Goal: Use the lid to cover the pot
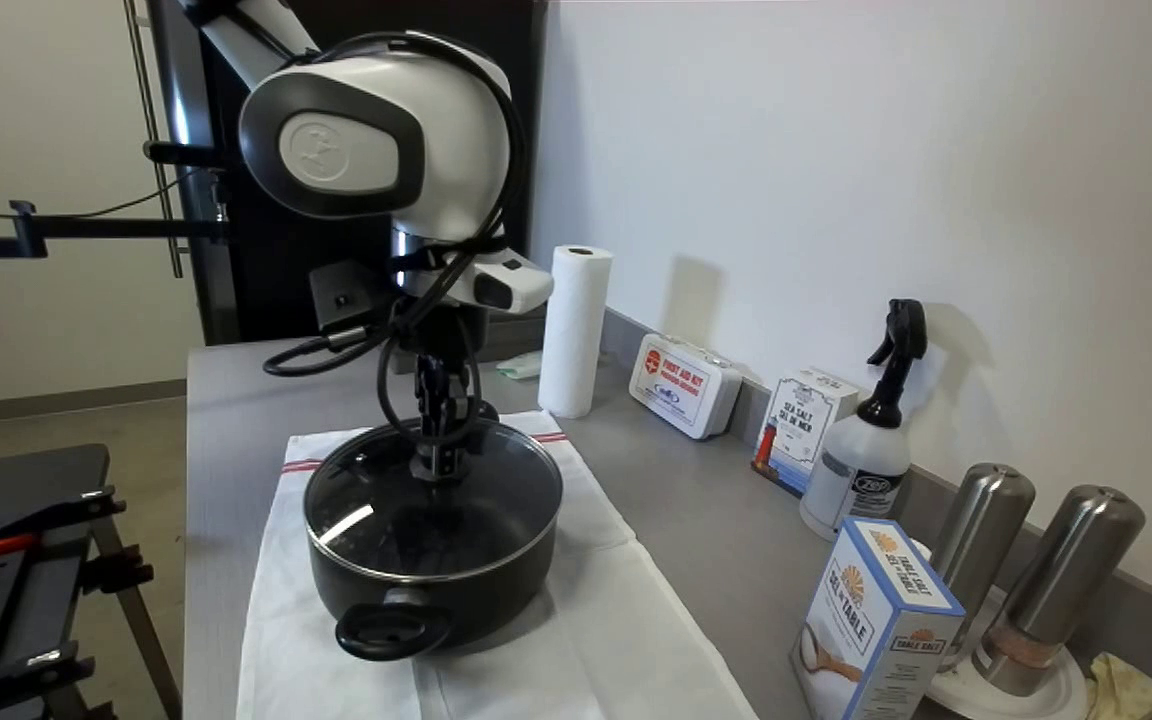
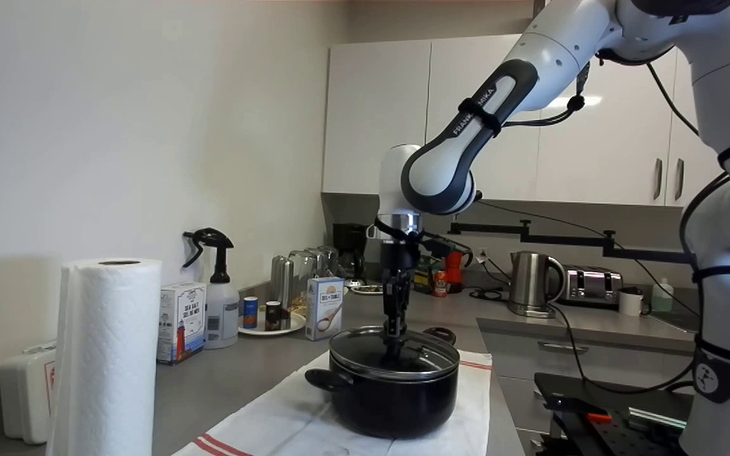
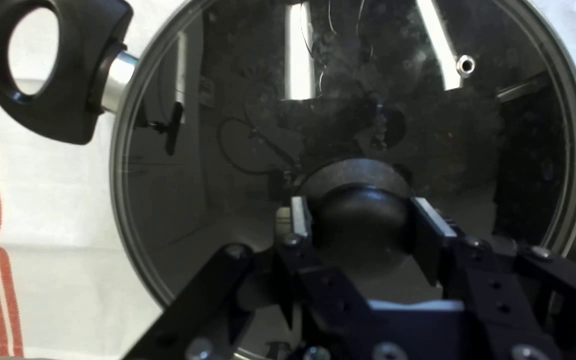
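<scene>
Treat the glass lid, atop the pot near the open edge of the table, as likely stiff, slick, breakable, best held by the knob clamped in the tool.

The arm is mostly white with dark grey trim; loopy black cables run down it and a black strap chops the lettering into FRANK and MIKA lol. The gripper is basically all black; shiny screws, pale-edged fingertips.
</scene>
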